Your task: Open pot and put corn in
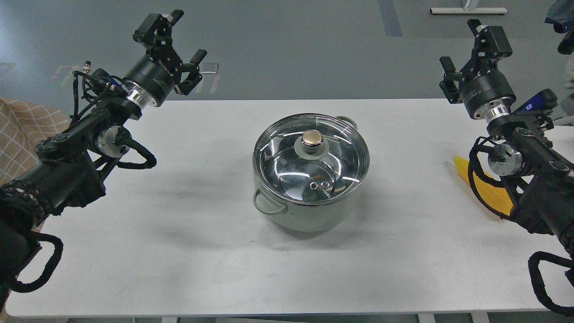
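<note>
One pot point(309, 197) with its one lid point(311, 159) on sits between my two grippers, nearer me than both. My left gripper point(177, 42) and right gripper point(468, 54) gape wide, empty. One corn point(482, 181) lies under my right arm.

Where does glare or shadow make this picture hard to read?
Head view: bright streaks of reflected light cross the glass lid, hiding much of the inside of the pot; soft shadows spread on the table around it; the right arm covers much of the corn.
</note>
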Controlling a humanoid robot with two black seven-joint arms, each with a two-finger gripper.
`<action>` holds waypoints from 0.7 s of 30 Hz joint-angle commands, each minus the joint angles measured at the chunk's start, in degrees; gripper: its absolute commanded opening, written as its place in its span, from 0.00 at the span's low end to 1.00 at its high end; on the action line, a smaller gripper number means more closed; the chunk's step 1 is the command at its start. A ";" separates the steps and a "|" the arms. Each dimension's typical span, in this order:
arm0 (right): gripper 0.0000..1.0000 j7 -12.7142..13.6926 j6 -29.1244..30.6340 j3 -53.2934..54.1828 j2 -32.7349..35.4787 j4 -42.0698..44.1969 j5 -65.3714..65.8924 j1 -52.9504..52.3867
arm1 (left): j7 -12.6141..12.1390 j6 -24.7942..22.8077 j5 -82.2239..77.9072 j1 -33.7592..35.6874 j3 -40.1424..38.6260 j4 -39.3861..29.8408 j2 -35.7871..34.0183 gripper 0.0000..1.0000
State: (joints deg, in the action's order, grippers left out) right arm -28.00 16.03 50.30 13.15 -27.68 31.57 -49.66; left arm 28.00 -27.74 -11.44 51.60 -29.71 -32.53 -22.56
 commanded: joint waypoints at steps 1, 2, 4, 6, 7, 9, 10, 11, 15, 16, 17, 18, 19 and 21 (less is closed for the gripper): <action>1.00 0.00 0.05 -0.03 -0.05 0.00 -0.01 -0.26 | 0.00 -0.26 0.01 0.00 0.00 -0.17 -0.46 0.98; 1.00 0.00 -0.04 -0.03 -0.05 0.00 -0.01 -0.26 | 0.00 -0.26 0.01 0.00 -0.08 -0.17 -0.46 0.98; 1.00 0.00 -0.04 -0.03 -0.14 0.00 -0.01 -0.35 | 0.00 -0.21 0.10 0.00 -0.35 -0.17 -0.38 0.98; 1.00 0.00 -0.04 -0.12 -0.23 0.00 -0.01 -0.26 | 0.00 -0.26 0.27 -0.18 -1.75 -0.08 -0.29 0.98; 1.00 0.00 -0.04 -0.12 -0.23 0.00 0.07 -0.26 | 0.00 -0.26 0.28 -0.44 -2.10 -0.08 -0.29 0.98; 1.00 0.00 -0.04 -0.12 -0.23 -0.09 0.07 -0.17 | 0.00 -0.26 0.01 -1.14 -2.89 -0.08 -0.20 0.98; 1.00 0.00 -0.04 -0.21 -0.23 -0.09 0.07 -0.17 | 0.00 -0.26 0.10 -1.23 -2.98 -0.08 -0.29 0.98; 1.00 0.00 -0.04 -0.21 -0.23 -0.09 0.07 -0.17 | 0.00 -0.26 0.01 -1.23 -2.98 -0.08 -0.38 0.98; 1.00 0.00 0.05 -0.21 -0.23 -0.18 0.07 -0.17 | 0.00 -0.26 -0.25 -1.23 -2.81 0.09 -0.73 0.98; 1.00 0.00 0.05 -0.21 -0.23 -0.18 0.07 -0.09 | 0.00 -0.26 -0.51 -1.23 -2.72 0.09 -0.73 0.98; 1.00 0.00 0.05 -0.21 -0.14 -0.27 0.07 -0.08 | 0.00 -0.26 -0.60 -1.15 -2.81 0.01 -0.90 0.98; 1.00 0.00 0.05 -0.21 -0.14 -0.27 0.07 0.00 | 0.00 -0.26 -0.60 -1.15 -2.90 0.09 -0.90 0.98; 1.00 0.00 0.14 -0.21 -0.05 -0.27 0.07 -0.08 | 0.00 -0.26 -0.60 -1.06 -2.90 0.09 -0.99 0.98; 1.00 0.00 0.14 -0.21 0.04 -0.27 0.07 -0.08 | 0.00 -0.26 -0.78 -0.62 -2.81 0.09 -0.99 0.98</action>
State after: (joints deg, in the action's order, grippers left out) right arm -28.00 16.13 50.09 12.99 -27.93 31.64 -49.72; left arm 28.00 -28.00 -12.05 50.42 -32.58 -32.44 -23.50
